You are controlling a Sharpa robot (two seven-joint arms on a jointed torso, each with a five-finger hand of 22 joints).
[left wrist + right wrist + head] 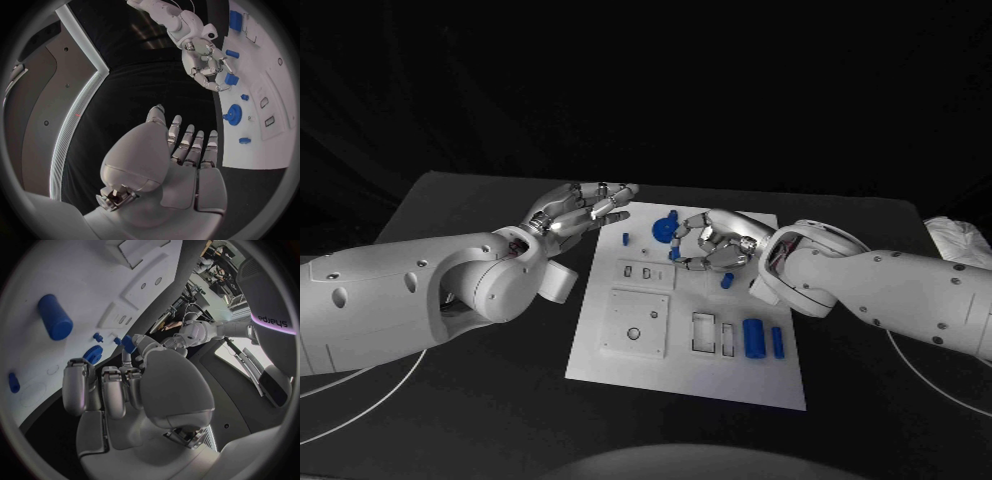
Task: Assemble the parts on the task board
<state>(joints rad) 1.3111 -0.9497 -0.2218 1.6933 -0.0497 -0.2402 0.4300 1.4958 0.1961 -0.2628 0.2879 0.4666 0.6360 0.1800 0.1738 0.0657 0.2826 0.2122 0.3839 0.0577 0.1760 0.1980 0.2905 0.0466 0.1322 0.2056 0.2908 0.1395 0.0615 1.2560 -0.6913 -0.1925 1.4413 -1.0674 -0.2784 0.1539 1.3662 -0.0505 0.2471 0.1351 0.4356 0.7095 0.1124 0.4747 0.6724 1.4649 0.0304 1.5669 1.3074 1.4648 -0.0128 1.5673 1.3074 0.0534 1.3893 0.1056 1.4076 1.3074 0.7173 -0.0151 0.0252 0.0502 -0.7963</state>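
Note:
The white task board [661, 375] lies in the middle of the black table. My right hand [723, 243] hovers over its far end and pinches a small blue part [231, 79] at its fingertips; the right wrist view has the same part [128, 343] by the thumb. A blue gear [668, 226] sits just beyond those fingers. My left hand [581, 210] hangs with fingers spread and nothing in it, off the board's far left corner. Two blue cylinders [753, 338] lie near the board's right edge. A small blue peg [626, 238] and another blue piece [727, 281] stand on the board.
A raised square plate with a hole [639, 322] and narrow slots [711, 333] mark the board's near half. A pale crumpled object [958, 240] sits at the table's far right edge. White cables [358, 390] trail under my left arm.

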